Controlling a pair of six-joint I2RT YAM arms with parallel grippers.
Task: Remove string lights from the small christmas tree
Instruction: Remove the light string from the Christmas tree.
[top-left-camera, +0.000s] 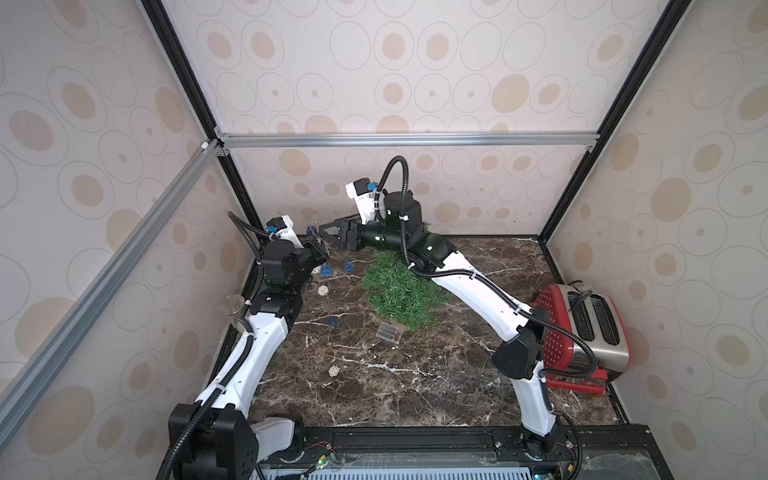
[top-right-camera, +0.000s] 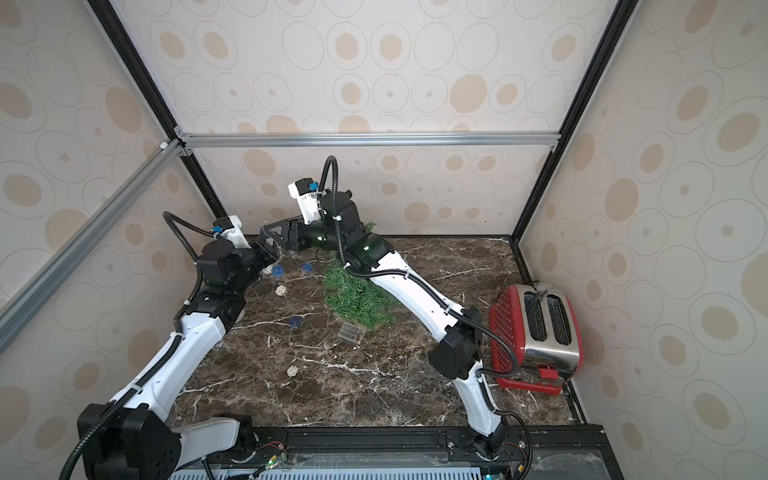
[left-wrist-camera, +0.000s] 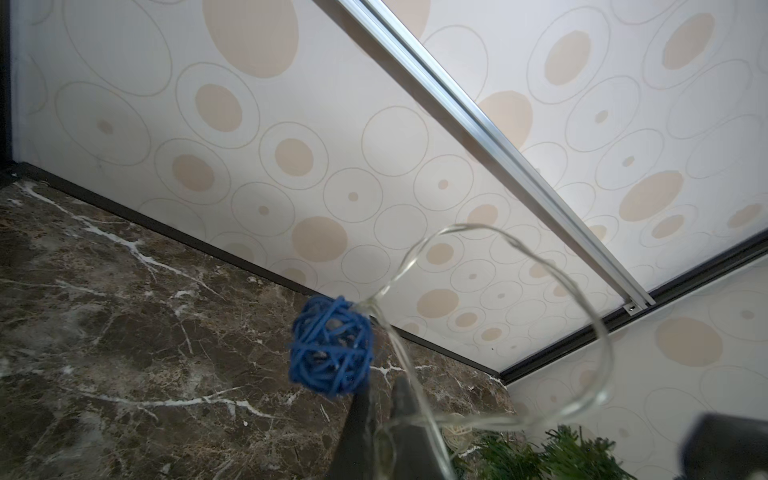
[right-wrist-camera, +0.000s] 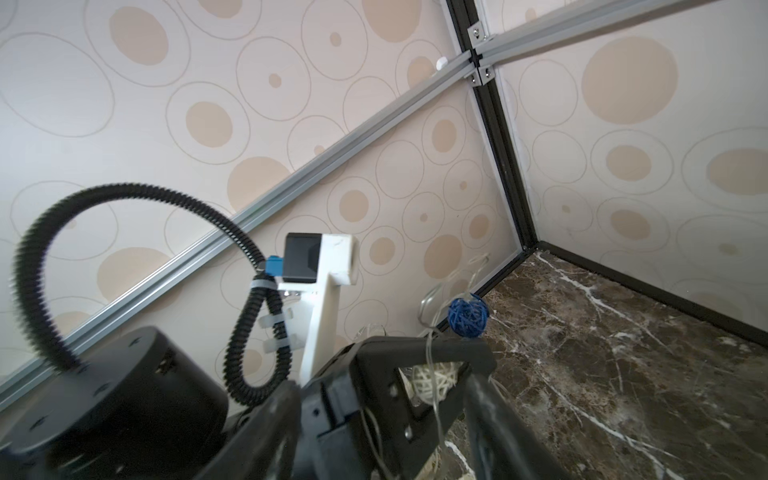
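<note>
The string lights (top-left-camera: 326, 270) lie mostly off the small christmas tree (top-left-camera: 392, 293). In both top views their blue and cream balls are scattered over the dark marble surface (top-left-camera: 415, 395) left of the tree. The clear battery box (top-left-camera: 390, 332) rests just beside the tree's lower edge in the frame.

One stretch of the wire rises to the two grippers, upper left of centre. The left arm (top-left-camera: 257, 345) climbs from the lower left and bends at the elbow toward the back corner. The right arm (top-left-camera: 469, 286) reaches from the lower right across the top of the tree, its wrist turned leftward, and hides that part of the branches.

In the left wrist view a blue ball (left-wrist-camera: 330, 347) hangs just above the tips of the left gripper (left-wrist-camera: 380, 395), which is closed with the clear wire caught between its fingers. The wire loops out and back. The right gripper (top-left-camera: 326, 235) sits just beside it with its fingers spread wide, holding nothing. In the right wrist view a cream ball (right-wrist-camera: 430, 380) shows behind the left gripper's frame.

A red toaster (top-left-camera: 582, 328) stands well apart at the right edge.
</note>
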